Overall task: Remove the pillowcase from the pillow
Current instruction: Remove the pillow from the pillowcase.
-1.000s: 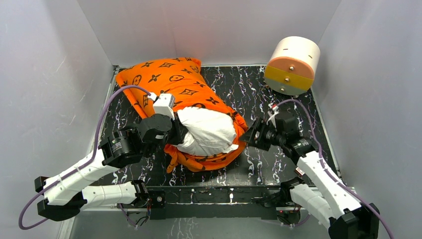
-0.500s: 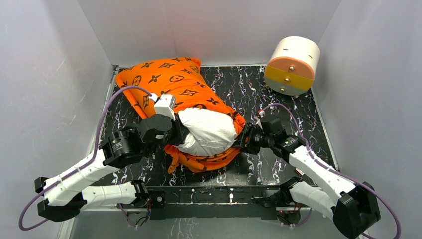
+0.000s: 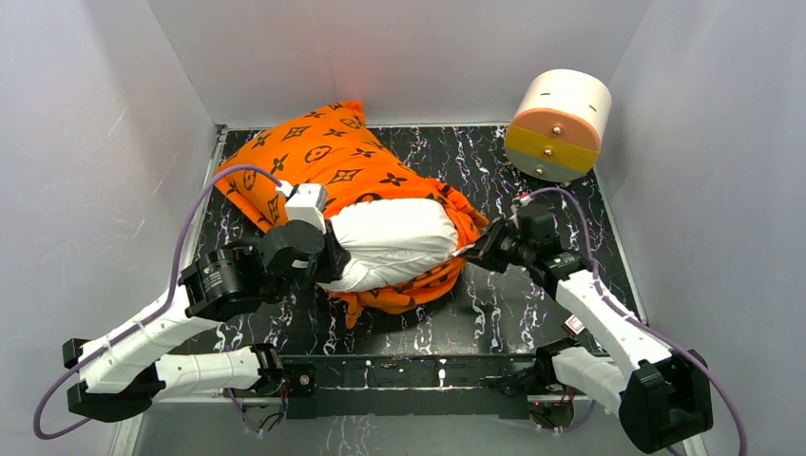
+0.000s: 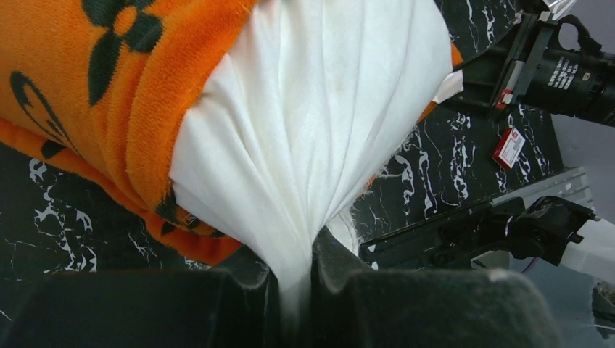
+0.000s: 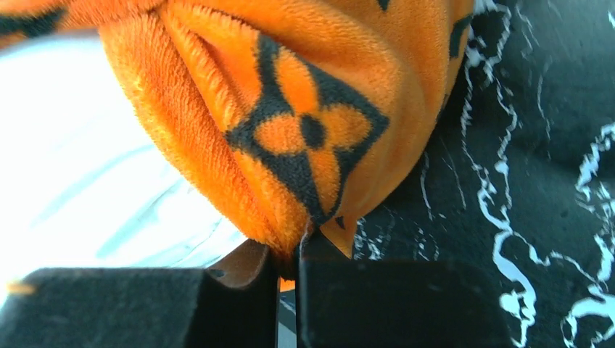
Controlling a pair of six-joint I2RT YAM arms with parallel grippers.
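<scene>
The orange pillowcase (image 3: 328, 157) with black motifs covers the far part of the white pillow (image 3: 394, 242), whose near end bulges out of the opening. My left gripper (image 3: 335, 258) is shut on a bunched fold of the pillow (image 4: 312, 145) at its left near end. In the left wrist view the pillowcase (image 4: 109, 87) lies to the left of that fold. My right gripper (image 3: 475, 252) is shut on the pillowcase edge (image 5: 297, 138) at the pillow's right side, with the white pillow (image 5: 80, 159) beside it on the left.
A white-and-orange round drum (image 3: 558, 123) stands at the back right. The black marbled table (image 3: 532, 199) is walled by grey panels on three sides. A black rail (image 3: 428, 370) runs along the near edge between the arm bases.
My right gripper shut on the pillowcase edge. The pillow and case shifted a little; the left gripper kept its hold.
</scene>
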